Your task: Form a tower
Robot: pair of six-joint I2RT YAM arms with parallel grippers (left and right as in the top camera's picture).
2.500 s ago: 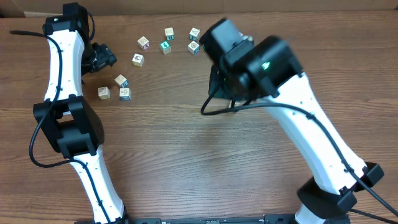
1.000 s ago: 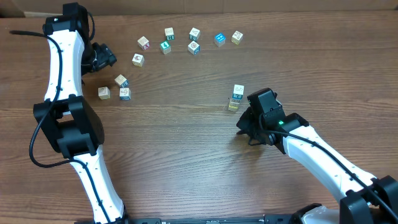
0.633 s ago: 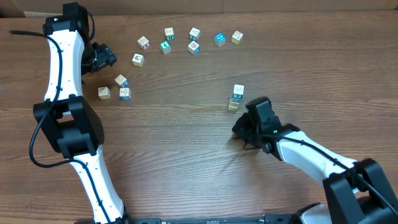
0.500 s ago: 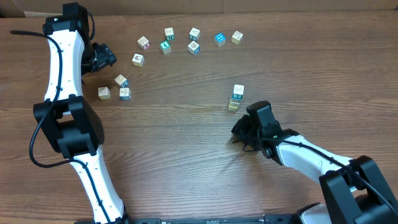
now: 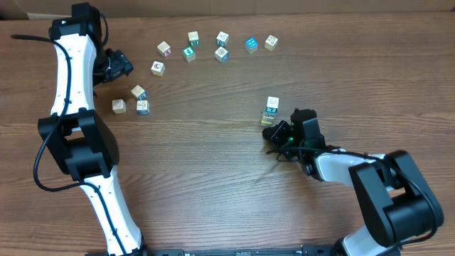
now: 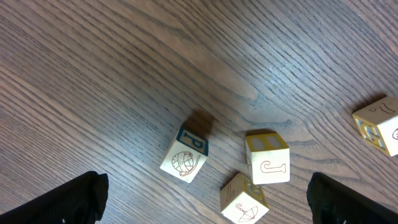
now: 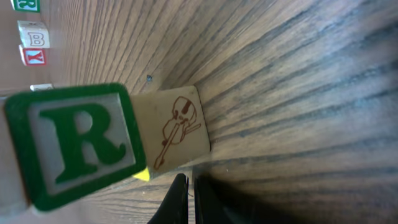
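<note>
– While the right gripper lies low on the table, what room has it got?
– Plenty. Bare wood spreads to its left and behind it, back toward the arm's base. The table's far edge lies well beyond it, past a scatter of loose cubes.
– And the tower?
– Standing just ahead of the fingertips, three cubes high: yellow-green at the base, then blue, white on top. From the right wrist, the clenched fingers end right at the cube with a violin drawing. Whether they touch it I cannot tell, and they grip nothing.
– What differs from before?
– Two and a half seconds back, the arm hung over the far cubes and hid the tower. A second ago the gripper was already down beside it; since then the wrist has turned and the arm has folded back. The tower has not shifted.
– Left gripper?
– Spread wide and unmoved, with three cubes on the wood below it, well apart from the tower.
</note>
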